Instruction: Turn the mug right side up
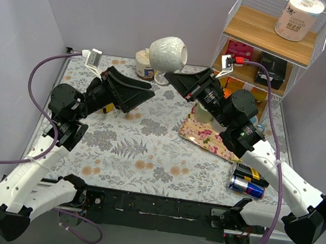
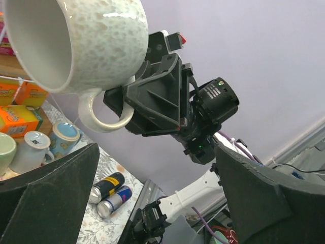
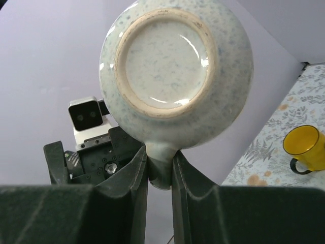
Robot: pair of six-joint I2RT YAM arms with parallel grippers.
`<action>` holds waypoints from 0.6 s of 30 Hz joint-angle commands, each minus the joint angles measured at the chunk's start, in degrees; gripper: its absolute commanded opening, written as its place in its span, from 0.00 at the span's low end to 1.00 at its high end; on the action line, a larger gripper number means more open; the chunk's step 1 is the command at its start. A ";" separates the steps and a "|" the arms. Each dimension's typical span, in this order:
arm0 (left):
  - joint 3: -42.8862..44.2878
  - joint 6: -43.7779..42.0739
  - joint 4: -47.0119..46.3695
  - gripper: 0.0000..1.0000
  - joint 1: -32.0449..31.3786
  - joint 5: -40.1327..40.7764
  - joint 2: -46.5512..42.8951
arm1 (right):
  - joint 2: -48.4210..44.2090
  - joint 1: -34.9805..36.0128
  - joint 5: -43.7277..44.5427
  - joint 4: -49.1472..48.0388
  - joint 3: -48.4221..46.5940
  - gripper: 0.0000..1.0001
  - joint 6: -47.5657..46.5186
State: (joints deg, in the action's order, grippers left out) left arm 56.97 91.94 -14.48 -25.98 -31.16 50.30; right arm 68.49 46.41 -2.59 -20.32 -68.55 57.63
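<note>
The mug [image 1: 168, 52] is pale, speckled and glazed, held in the air over the back middle of the table, tipped on its side with its mouth to the right. My right gripper [image 1: 171, 78] is shut on the mug's handle. In the right wrist view the mug's base [image 3: 175, 71] faces the camera and the right gripper [image 3: 160, 162] pinches the handle between both fingers. In the left wrist view the mug [image 2: 86, 46] shows its open mouth at upper left. My left gripper [image 1: 143, 99] is open and empty, just below left of the mug, its fingers [image 2: 51, 193] spread wide.
A wire shelf [image 1: 268, 36] with a paper roll [image 1: 298, 16] and boxes stands back right. A floral tray [image 1: 200, 137] holds cups. Two cans [image 1: 249, 181] lie at the right front. A paper roll stands at the back. A yellow mug [image 3: 303, 145] sits on the floral cloth.
</note>
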 commanded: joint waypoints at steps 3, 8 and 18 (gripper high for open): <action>4.64 1.84 -2.05 0.97 0.14 -3.65 3.83 | -0.99 -0.27 -8.48 -15.62 -3.78 0.01 4.33; 5.52 5.96 -3.27 0.85 0.14 -3.03 5.94 | -0.81 -0.27 -10.07 -17.56 -2.38 0.01 7.23; 6.30 8.60 -4.69 0.55 0.14 -3.56 7.26 | -0.99 -0.36 -10.94 -16.25 -0.79 0.01 8.91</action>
State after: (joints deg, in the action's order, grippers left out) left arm 60.42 99.50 -17.98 -25.98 -33.69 57.80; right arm 68.84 46.15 -12.62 -27.59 -68.34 65.93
